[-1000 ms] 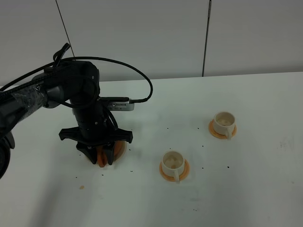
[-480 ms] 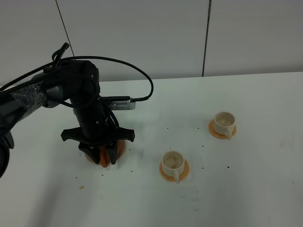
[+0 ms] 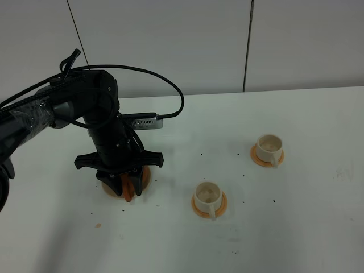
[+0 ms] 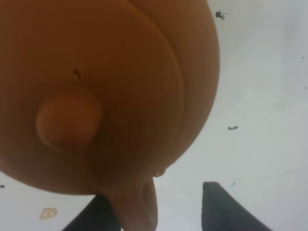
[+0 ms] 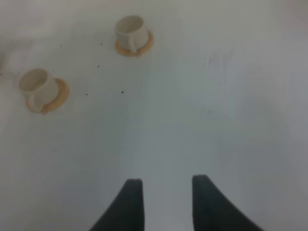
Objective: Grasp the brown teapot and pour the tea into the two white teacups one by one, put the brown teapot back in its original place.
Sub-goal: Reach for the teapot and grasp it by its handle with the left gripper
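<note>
Left wrist view: straddles teapot (image 4: pixel 120 72) from above with left gripper (image 4: pixel 158 195) spread wide, likely to take the handle; cannot tell whether clamped. Sits left on table (image 3: pixel 296 227), well apart from cups (image 3: pixel 207 193) (image 3: pixel 268 145). Looks squat, reddish-brown, smooth, with knobbed lid and short spout. Holds right gripper (image 5: pixel 166 183) parted, empty.

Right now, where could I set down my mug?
Bare: the table right of the far teacup, and the front strip before the near teacup. Crowded: the left, where the left pincer hangs over the brown teapot.
</note>
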